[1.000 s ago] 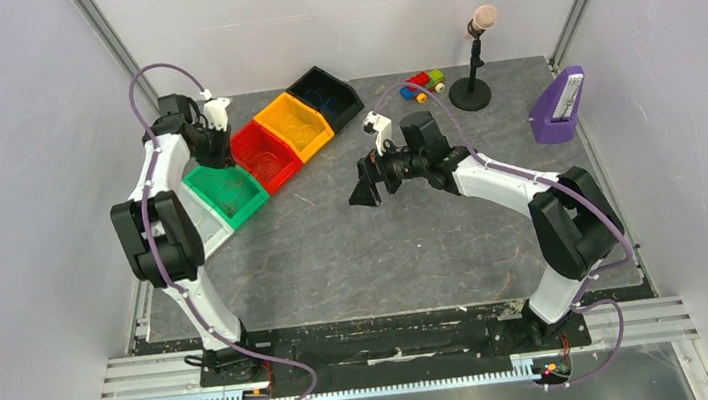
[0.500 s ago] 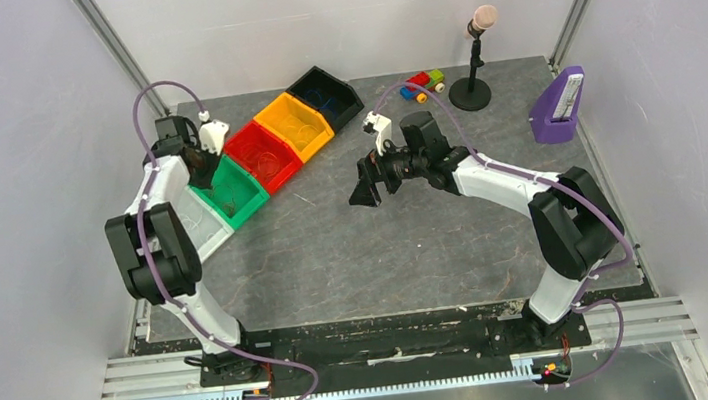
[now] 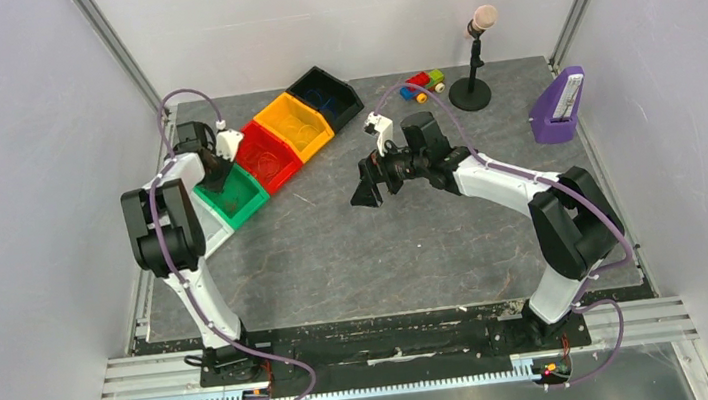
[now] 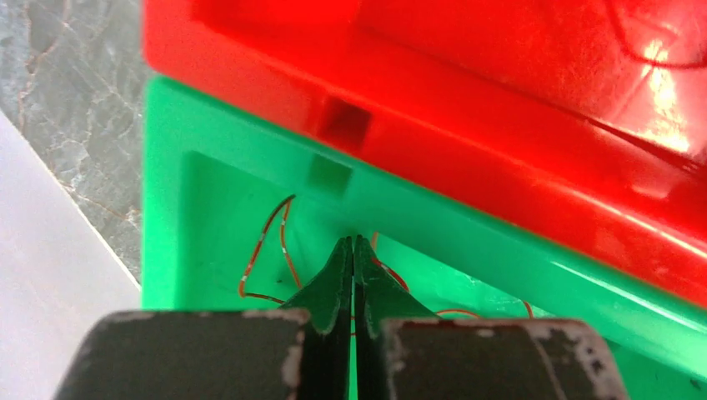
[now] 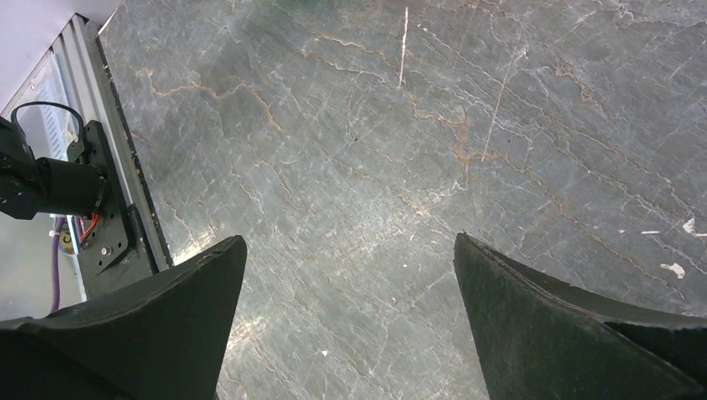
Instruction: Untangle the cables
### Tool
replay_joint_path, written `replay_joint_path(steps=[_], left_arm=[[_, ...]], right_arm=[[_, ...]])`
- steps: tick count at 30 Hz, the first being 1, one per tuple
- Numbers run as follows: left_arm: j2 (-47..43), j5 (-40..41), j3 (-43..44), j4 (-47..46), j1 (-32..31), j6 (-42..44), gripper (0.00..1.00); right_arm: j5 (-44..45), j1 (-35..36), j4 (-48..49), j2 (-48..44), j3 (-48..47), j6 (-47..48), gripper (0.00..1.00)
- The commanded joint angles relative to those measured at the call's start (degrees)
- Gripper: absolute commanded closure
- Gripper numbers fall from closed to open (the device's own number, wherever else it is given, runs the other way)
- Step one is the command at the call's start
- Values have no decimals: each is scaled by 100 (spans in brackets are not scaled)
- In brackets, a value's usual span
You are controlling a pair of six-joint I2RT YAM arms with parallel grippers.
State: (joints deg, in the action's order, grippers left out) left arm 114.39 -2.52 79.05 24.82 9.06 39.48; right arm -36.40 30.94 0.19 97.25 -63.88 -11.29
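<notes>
Left tool (image 4: 353,247) closed, green bin (image 4: 167,175) — cables (image 4: 262,240) inside

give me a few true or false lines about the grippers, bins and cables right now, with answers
1. The left gripper is shut, with its tips down inside the green bin. True.
2. The right gripper is closed on a blue cable. False: it is open with nothing between its fingers, above bare table.
3. A thin red cable lies in the green bin, around the left gripper's tips. True.
4. The green bin stands well apart from the red bin. False: the two sit right against each other in the row.
</notes>
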Motion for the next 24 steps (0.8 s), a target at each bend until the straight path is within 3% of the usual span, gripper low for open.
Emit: replay_joint_path(steps=[1, 8, 17, 24], left_arm=[[176, 26, 269, -258, -4, -410, 98], [95, -265, 294, -108, 26, -810, 96], [-913, -669, 356, 404, 25, -1049, 56], [-1284, -660, 560, 847, 26, -1006, 42]], right_arm=[[-25, -35, 19, 0, -19, 84, 2], [-25, -53, -10, 4, -64, 109, 2], [-69, -58, -10, -62, -37, 78, 2], [-104, -58, -2, -116, -32, 52, 2]])
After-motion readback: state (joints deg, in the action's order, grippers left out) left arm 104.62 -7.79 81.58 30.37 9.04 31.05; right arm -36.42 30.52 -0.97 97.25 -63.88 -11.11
